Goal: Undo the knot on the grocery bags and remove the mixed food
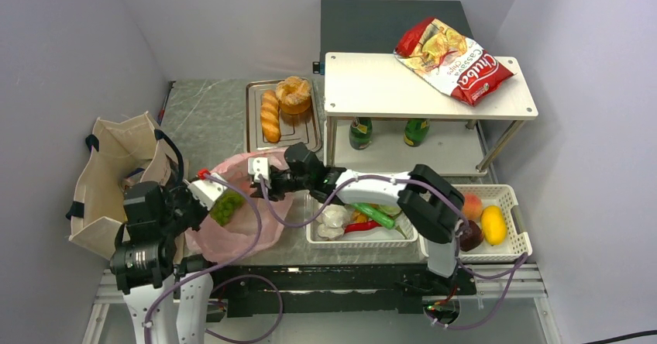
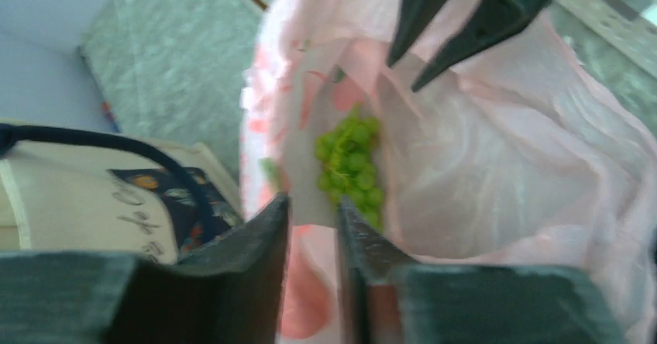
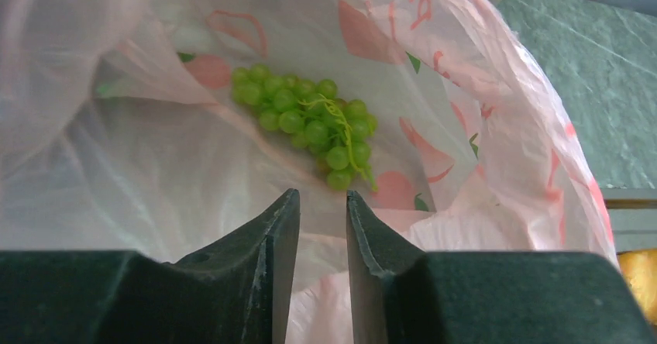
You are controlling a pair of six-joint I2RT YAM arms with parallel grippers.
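Lying in pink bag (image 1: 225,243), 9 o'clock side from above: green grapes (image 3: 310,123), long axis 10-to-4 o'clock in right wrist view. Left gripper (image 2: 311,201), right gripper (image 3: 322,195): jaws part open, nothing gripped.

grapes (image 1: 227,207) in carrier bag (image 1: 248,239) | tote (image 1: 116,158) left of it | tray (image 1: 300,136) behind

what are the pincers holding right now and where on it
Nothing: both pincers are part open at the pink bag. The grapes inside lie free.
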